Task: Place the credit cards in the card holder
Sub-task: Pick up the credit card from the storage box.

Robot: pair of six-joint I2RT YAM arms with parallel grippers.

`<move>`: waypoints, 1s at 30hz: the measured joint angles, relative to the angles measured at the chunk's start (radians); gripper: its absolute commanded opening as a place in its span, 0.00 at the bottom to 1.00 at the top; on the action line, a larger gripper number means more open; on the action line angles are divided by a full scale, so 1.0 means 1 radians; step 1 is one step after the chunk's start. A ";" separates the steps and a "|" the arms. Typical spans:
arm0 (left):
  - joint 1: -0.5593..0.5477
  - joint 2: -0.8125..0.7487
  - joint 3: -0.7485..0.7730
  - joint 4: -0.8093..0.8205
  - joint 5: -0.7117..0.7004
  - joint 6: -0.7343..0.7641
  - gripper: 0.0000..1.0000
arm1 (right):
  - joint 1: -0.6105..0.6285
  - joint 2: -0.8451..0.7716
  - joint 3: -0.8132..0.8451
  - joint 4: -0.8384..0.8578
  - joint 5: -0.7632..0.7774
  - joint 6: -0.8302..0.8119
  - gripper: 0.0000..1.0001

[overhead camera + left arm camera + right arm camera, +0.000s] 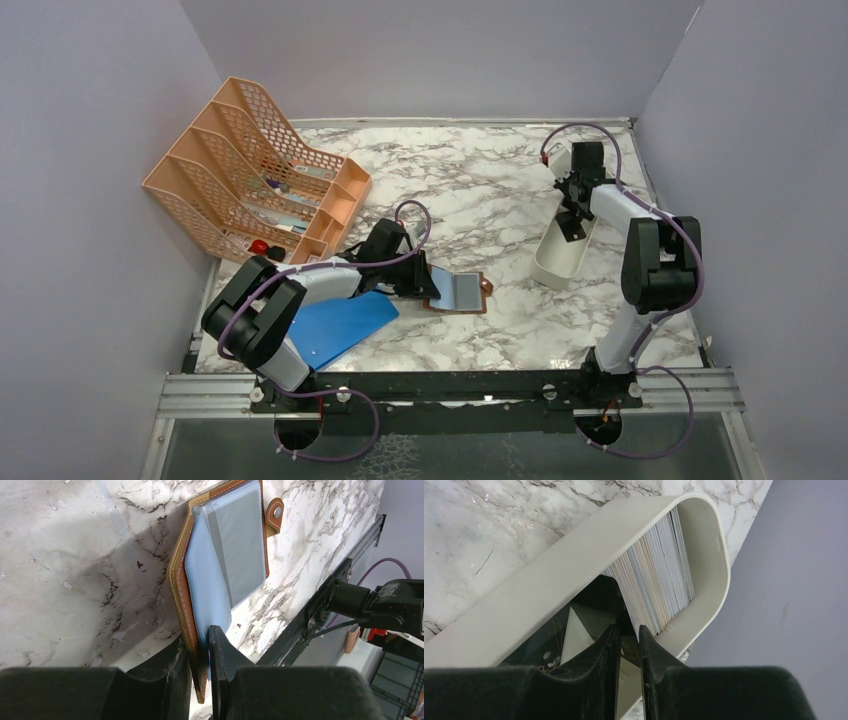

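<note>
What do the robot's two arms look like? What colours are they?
The left arm and the right arm are both made of smooth white tubes joined by chunky black joints. A thin purple cable loops along each one. The jaws are black and taper toward their tips. No writing shows on them.

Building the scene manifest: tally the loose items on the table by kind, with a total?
Orange mesh rack: 1
Blue flat board: 1
Brown card holder: 1
White tray: 1
Total: 4, leaving out the card stack in the tray, which is too tightly packed to count.
</note>
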 measured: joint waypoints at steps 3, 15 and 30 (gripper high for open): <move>0.000 0.000 0.000 0.000 0.000 0.000 0.20 | 0.000 -0.011 0.000 0.000 0.001 0.000 0.21; 0.000 0.002 0.000 0.010 0.002 -0.001 0.20 | 0.001 -0.052 0.019 -0.072 -0.006 0.030 0.01; 0.000 0.008 0.000 0.027 0.002 -0.003 0.19 | 0.074 -0.136 0.084 -0.275 -0.042 0.204 0.01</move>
